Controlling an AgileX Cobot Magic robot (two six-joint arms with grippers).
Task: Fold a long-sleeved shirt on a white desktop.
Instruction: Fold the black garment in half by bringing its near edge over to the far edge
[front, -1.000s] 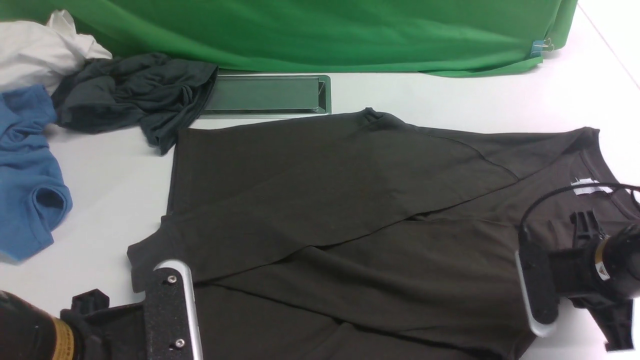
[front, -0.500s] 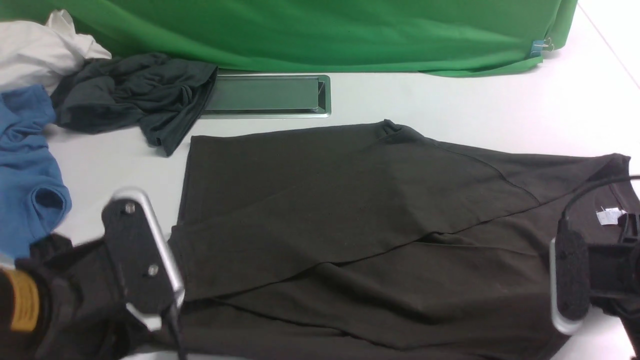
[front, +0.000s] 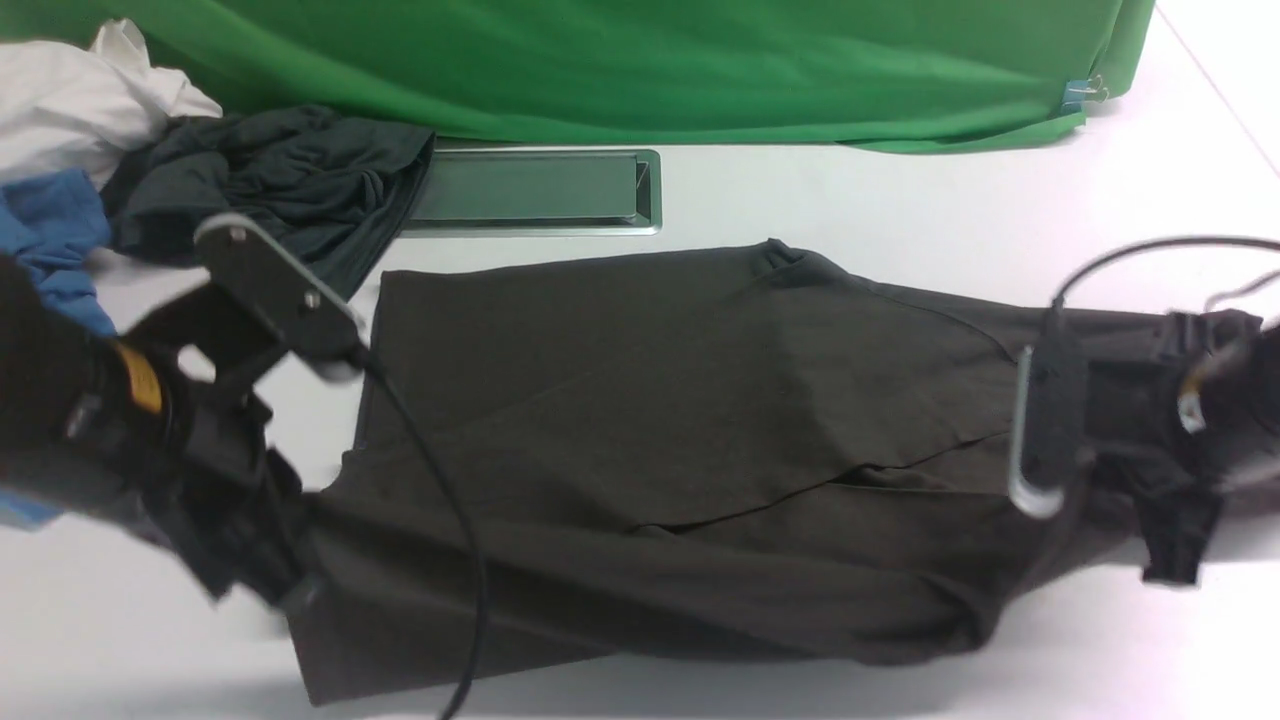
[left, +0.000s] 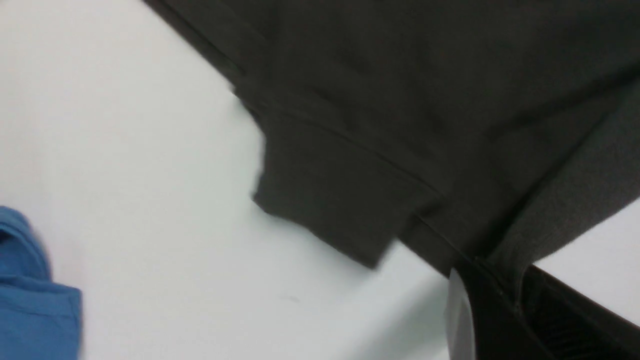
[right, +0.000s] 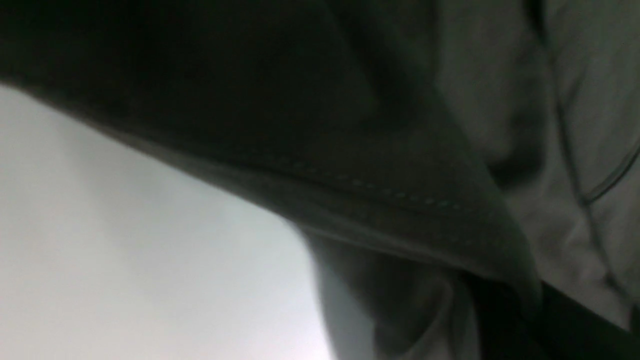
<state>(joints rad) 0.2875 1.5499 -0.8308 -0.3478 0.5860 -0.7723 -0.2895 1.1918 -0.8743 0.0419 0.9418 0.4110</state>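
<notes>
The long-sleeved shirt (front: 680, 420), very dark brownish-black, lies across the middle of the white desktop (front: 900, 200) with its sleeves folded over the body. Its near edge is raised off the desktop at both ends. My left gripper (front: 265, 585) is shut on the near-left corner; the left wrist view shows shirt fabric (left: 380, 150) running into the closed left gripper (left: 500, 280). My right gripper (front: 1160, 540) is shut on the near-right end by the neck. Up close, the shirt's stitched hem (right: 380, 190) drapes over the right gripper (right: 500, 300). The neck label is hidden.
A slate-grey garment (front: 270, 190), a blue shirt (front: 55, 240) and a white cloth (front: 80, 100) are piled at the far left. A recessed metal slot (front: 530, 190) sits behind the shirt. The green backdrop (front: 650, 60) closes off the far side. Black cables hang from both wrists.
Both grippers have risen and moved away from the robot, lifting the shirt's near edge. The shirt slid slightly right and the white neck label went out of sight.
</notes>
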